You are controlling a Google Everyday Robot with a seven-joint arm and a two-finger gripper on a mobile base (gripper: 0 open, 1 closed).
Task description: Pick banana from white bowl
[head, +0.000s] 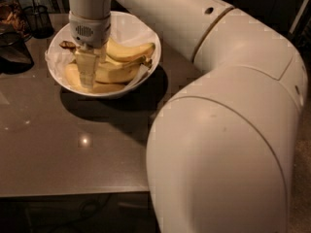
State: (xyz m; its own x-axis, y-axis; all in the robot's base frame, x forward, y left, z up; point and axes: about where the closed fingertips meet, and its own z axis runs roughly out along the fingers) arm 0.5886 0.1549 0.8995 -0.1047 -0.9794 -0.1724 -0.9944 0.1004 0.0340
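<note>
The white bowl (146,30) with its paper lining stands on the table at the upper left and holds several yellow bananas. The banana's dark brown stem end (66,45) shows at the bowl's left side; its body runs under my gripper and is mostly hidden. My gripper (87,81) points straight down into the left half of the bowl, reaching among the bananas right beside that stem end. Nothing is lifted out of the bowl.
Two shorter bananas (130,51) lie to the right of the gripper. A small black wire-mesh cup (38,18) and a dark object (12,52) stand at the far left. The grey table (58,149) ends near the bottom. My bulky white arm (228,130) fills the right side.
</note>
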